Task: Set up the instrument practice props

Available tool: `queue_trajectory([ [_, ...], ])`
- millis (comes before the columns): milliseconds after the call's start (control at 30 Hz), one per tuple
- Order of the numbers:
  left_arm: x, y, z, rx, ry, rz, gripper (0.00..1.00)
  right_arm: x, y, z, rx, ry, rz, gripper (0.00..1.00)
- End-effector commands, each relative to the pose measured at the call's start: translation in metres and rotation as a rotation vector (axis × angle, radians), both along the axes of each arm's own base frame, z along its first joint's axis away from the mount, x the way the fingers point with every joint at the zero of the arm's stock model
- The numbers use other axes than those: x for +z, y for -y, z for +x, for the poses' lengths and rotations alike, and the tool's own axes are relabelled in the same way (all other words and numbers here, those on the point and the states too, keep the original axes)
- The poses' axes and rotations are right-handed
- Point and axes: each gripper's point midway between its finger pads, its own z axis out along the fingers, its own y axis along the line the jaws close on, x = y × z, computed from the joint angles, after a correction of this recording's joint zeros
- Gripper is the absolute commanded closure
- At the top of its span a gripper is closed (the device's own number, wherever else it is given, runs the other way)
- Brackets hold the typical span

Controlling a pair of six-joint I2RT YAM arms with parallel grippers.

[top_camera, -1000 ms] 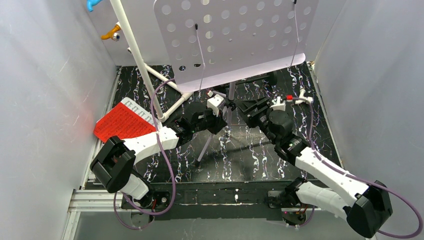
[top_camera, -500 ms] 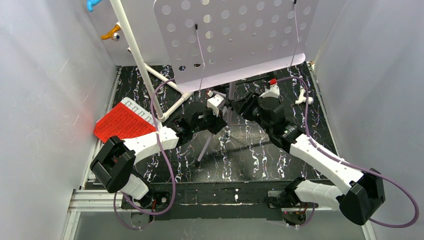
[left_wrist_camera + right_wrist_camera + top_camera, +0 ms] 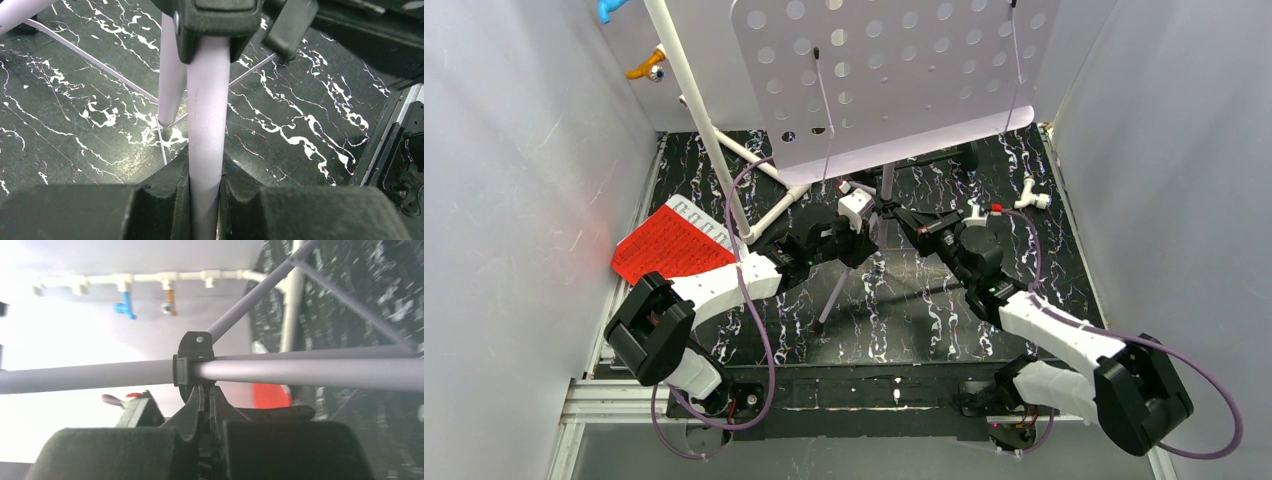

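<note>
1. The music stand (image 3: 894,80) stands on the table (image 3: 924,320), towards the back, near the middle.
2. The left gripper (image 3: 205,185) grasps one of its legs, fingers (image 3: 167,195) on either side.
3. The right gripper (image 3: 206,395) is clenched, tips touching the pole's black collar (image 3: 192,357).

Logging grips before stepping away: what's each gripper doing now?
Left gripper: closed on a music stand leg.
Right gripper: closed at the black collar; hold cannot be told.

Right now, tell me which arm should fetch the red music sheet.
Left, probably. The red music sheet lies on that side, with the music stand's pole between it and the right claw. The left claw must first release the stand's leg.
</note>
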Motion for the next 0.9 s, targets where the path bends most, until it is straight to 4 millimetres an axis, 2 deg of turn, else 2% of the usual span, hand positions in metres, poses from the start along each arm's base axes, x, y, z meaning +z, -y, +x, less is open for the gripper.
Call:
queue_trajectory([
  [0,-0.029,-0.015,-0.014,0.024,-0.122,0.084,1.00,-0.059,-0.005,-0.007,-0.005,-0.278,0.233,0.99],
  [67,-0.029,-0.016,-0.014,0.025,-0.121,0.084,1.00,-0.066,-0.005,-0.006,-0.008,-0.293,0.179,0.96],
  [100,-0.028,-0.016,-0.014,0.026,-0.120,0.084,1.00,-0.068,-0.003,-0.007,-0.015,-0.298,0.169,0.91],
  [200,-0.027,-0.016,-0.014,0.025,-0.119,0.080,1.00,-0.069,0.003,-0.009,-0.031,-0.280,0.163,0.65],
  [300,-0.026,-0.015,-0.014,0.024,-0.118,0.079,1.00,-0.069,0.009,-0.013,-0.006,-0.230,0.026,0.39],
  [367,-0.025,-0.015,-0.014,0.025,-0.119,0.077,1.00,-0.068,0.016,-0.017,0.007,-0.182,-0.118,0.27],
  [433,-0.024,-0.015,-0.014,0.025,-0.117,0.076,1.00,-0.058,0.028,-0.018,0.001,-0.113,-0.274,0.19],
  [533,-0.024,-0.015,-0.014,0.023,-0.119,0.074,1.00,-0.036,0.044,-0.018,0.020,0.069,-0.519,0.11],
  [600,-0.025,-0.014,-0.014,0.023,-0.122,0.075,1.00,-0.022,0.043,-0.016,0.082,0.227,-0.674,0.04],
  [667,-0.027,-0.014,-0.015,0.020,-0.127,0.077,1.00,-0.008,0.032,-0.015,0.172,0.393,-0.822,0.04],
  [733,-0.028,-0.015,-0.015,0.024,-0.130,0.081,1.00,0.006,0.012,-0.023,0.253,0.582,-0.972,0.06],
  [867,-0.028,-0.017,-0.013,0.031,-0.119,0.089,1.00,0.037,-0.003,-0.030,0.212,0.851,-1.271,0.14],
])
